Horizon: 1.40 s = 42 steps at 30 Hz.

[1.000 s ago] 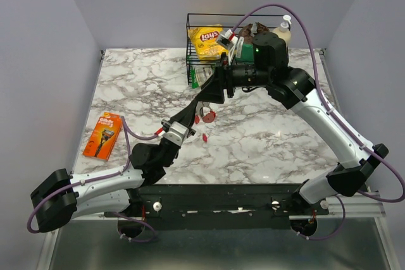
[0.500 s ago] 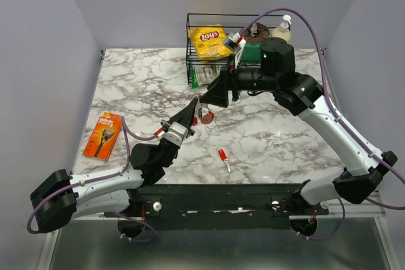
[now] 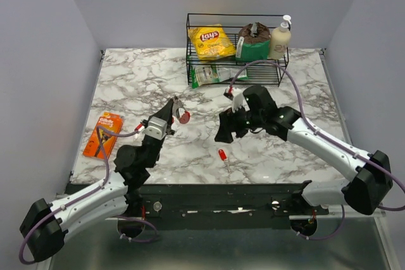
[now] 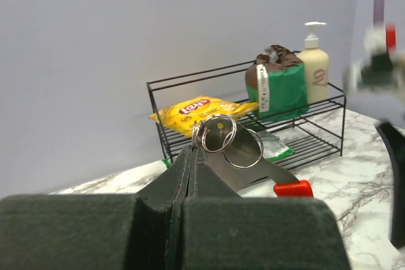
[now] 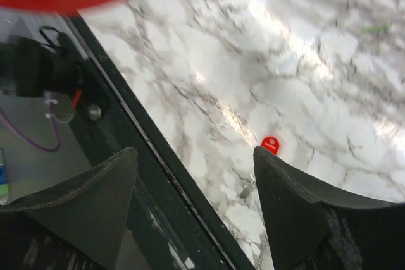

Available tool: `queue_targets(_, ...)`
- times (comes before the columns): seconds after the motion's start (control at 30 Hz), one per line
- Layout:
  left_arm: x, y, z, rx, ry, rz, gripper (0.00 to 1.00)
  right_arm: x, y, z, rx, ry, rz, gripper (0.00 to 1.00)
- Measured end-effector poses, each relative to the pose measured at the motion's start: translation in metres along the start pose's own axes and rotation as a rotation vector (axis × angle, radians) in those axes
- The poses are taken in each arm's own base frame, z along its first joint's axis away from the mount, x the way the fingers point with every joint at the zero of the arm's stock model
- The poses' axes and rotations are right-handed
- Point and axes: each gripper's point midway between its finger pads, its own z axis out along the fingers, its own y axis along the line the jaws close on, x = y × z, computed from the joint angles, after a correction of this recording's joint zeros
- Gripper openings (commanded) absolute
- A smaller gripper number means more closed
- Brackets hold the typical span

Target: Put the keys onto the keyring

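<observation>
My left gripper point(image 3: 171, 107) is shut on the keyring point(image 4: 218, 134), a bunch of thin metal rings with a silvery-grey flat piece point(image 4: 253, 164) and a red loop point(image 3: 183, 116), held up above the table's left middle. One key with a red tag point(image 3: 223, 156) lies on the marble near the front edge. My right gripper point(image 3: 224, 135) hangs just above and behind it, open and empty. In the right wrist view the red tag point(image 5: 270, 145) sits beside the right finger point(image 5: 297, 200), and the gripper point(image 5: 195, 153) looks down over the table's front edge.
A black wire rack point(image 3: 237, 49) at the back holds a yellow Lays bag point(image 3: 209, 42), a green pack point(image 3: 253, 41) and a soap bottle point(image 3: 280, 37); a green packet point(image 3: 212, 75) lies on its lower shelf. An orange razor pack point(image 3: 102, 135) lies at the left edge.
The red-tagged key fell to the table near the front edge. My right arm came down from the bunch toward it, jaws widening. My left arm drew back left with the keyring.
</observation>
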Motion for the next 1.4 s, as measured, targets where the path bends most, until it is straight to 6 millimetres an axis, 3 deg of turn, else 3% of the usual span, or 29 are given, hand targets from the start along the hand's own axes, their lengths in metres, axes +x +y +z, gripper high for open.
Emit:
queue_targets(0.13, 0.002, 0.018, -0.007, -0.039, 0.031, -0.004, 0.00, 0.067, -0.030, 0.023, 0.071, 0.162, 0.066, 0.79)
queue_targets(0.23, 0.007, 0.021, -0.011, -0.039, 0.067, -0.001, 0.00, 0.103, -0.043, 0.036, 0.122, 0.262, 0.084, 0.76)
queue_targets(0.53, 0.026, 0.010, -0.014, 0.019, 0.135, -0.003, 0.00, 0.150, -0.072, 0.068, 0.277, 0.415, 0.101, 0.68)
queue_targets(0.6, 0.026, 0.008, -0.014, 0.031, 0.132, -0.004, 0.00, 0.155, -0.080, 0.072, 0.312, 0.428, 0.109, 0.62)
queue_targets(0.73, 0.025, 0.005, -0.014, 0.048, 0.127, -0.008, 0.00, 0.146, -0.086, 0.080, 0.343, 0.404, 0.115, 0.46)
queue_targets(0.83, 0.024, 0.004, -0.014, 0.055, 0.123, -0.009, 0.00, 0.145, -0.088, 0.084, 0.348, 0.398, 0.122, 0.40)
queue_targets(1.17, 0.024, 0.003, -0.014, 0.062, 0.125, -0.007, 0.00, 0.143, -0.086, 0.093, 0.325, 0.380, 0.137, 0.01)
queue_targets(1.4, 0.025, 0.002, -0.014, 0.066, 0.129, -0.006, 0.00, 0.124, -0.084, 0.117, 0.293, 0.354, 0.133, 0.01)
